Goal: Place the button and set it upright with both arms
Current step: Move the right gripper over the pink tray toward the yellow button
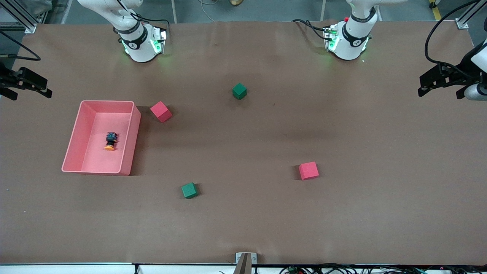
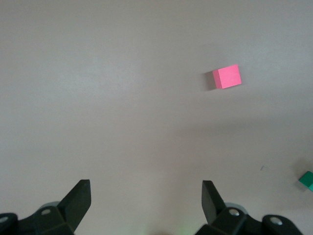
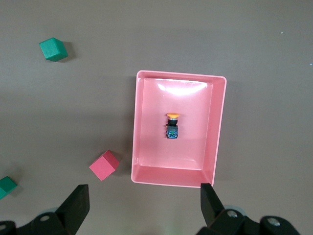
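The button lies on its side in the pink tray, toward the right arm's end of the table, its orange cap pointing at the front camera. It also shows in the right wrist view on the tray's floor. My right gripper is open and empty, high over that end of the table; its own view looks down on the tray. My left gripper is open and empty, high over the left arm's end of the table, with bare table below it.
A red cube sits beside the tray's corner nearest the bases. A green cube lies mid-table near the bases. A second red cube and a second green cube lie nearer the front camera.
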Motion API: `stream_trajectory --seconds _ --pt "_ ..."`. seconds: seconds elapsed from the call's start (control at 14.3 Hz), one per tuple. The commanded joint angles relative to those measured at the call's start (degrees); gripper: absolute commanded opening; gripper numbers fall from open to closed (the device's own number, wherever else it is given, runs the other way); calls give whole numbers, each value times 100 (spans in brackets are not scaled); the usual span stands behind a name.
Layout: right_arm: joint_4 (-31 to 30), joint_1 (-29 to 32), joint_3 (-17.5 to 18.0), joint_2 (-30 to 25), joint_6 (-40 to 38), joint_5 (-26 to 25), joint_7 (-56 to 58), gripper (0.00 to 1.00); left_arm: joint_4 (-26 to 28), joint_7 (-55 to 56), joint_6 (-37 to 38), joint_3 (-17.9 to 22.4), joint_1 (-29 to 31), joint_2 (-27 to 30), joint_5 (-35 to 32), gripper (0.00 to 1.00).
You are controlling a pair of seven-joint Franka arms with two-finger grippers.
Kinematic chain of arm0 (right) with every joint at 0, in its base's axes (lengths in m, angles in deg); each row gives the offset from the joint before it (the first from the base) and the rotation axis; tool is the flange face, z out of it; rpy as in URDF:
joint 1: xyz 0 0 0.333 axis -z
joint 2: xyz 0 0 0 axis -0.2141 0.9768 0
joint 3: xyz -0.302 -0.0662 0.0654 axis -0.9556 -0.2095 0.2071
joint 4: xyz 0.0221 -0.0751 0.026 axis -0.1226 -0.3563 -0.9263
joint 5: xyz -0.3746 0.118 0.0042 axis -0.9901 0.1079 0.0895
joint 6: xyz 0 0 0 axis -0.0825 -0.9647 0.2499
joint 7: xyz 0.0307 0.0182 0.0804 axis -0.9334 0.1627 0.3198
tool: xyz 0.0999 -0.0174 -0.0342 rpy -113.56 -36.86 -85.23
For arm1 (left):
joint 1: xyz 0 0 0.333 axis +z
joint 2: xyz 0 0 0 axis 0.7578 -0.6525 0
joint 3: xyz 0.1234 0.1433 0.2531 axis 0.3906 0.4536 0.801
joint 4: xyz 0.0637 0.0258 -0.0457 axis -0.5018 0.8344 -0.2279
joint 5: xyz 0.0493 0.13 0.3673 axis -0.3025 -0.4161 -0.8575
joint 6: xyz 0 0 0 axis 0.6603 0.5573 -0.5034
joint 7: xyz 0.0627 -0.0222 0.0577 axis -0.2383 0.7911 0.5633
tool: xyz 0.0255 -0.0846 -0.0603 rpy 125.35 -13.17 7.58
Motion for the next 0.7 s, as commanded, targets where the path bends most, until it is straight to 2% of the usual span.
stream_trajectory --seconds 0.0,0.28,0.49,0.63 --pt "-361 0 5 -274 243 22 52 100 80 50 13 -5 13 111 0 100" --pt "-547 0 -3 -354 306 22 52 100 71 50 -4 -13 13 94 0 100" --pt "-1073 61 -39 -398 428 22 78 100 80 50 -31 -13 22 94 0 100" --pt "-1660 79 -56 -398 769 -74 70 100 80 41 -48 -5 22 85 0 100"
